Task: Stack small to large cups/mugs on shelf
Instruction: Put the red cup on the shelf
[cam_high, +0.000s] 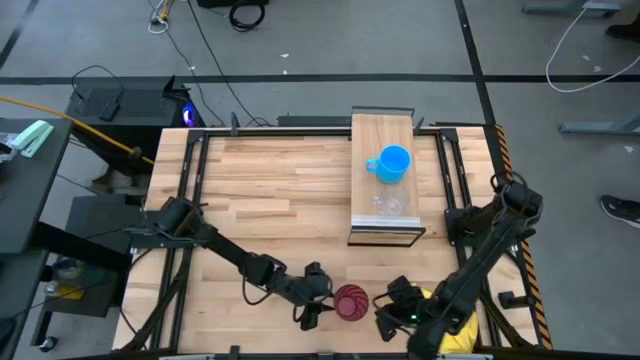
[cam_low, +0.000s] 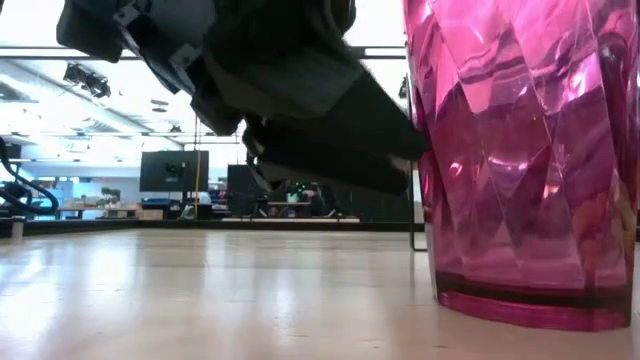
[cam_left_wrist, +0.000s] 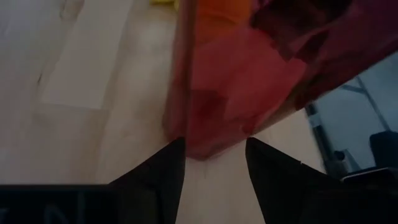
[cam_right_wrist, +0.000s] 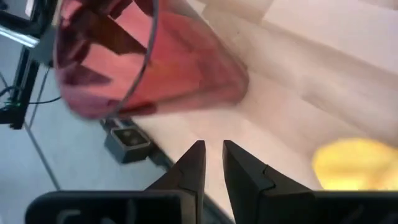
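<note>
The dark red tumbler (cam_high: 351, 301) stands upright on its base on the tabletop near the front edge; it also shows in the low view (cam_low: 530, 160). My left gripper (cam_high: 322, 302) is open at the tumbler's left, with its fingertips (cam_left_wrist: 214, 155) beside the tumbler. My right gripper (cam_high: 393, 306) is at the tumbler's right, almost shut and empty (cam_right_wrist: 214, 155). The blue mug (cam_high: 391, 163) and the small clear cup (cam_high: 388, 206) stand on the shelf (cam_high: 385, 135). My left gripper comes at the tumbler's lower wall (cam_low: 425, 150) from the table's left, slanting down, both fingers still on its left side. I cannot tell whether the fingers touch it. The tumbler stands upright on the table.
A yellow cloth (cam_high: 447, 310) lies on the table under my right arm, near the front right corner; it also shows in the right wrist view (cam_right_wrist: 354, 165). The table's front edge is close in front of the tumbler. Bare wood lies between the tumbler and the shelf.
</note>
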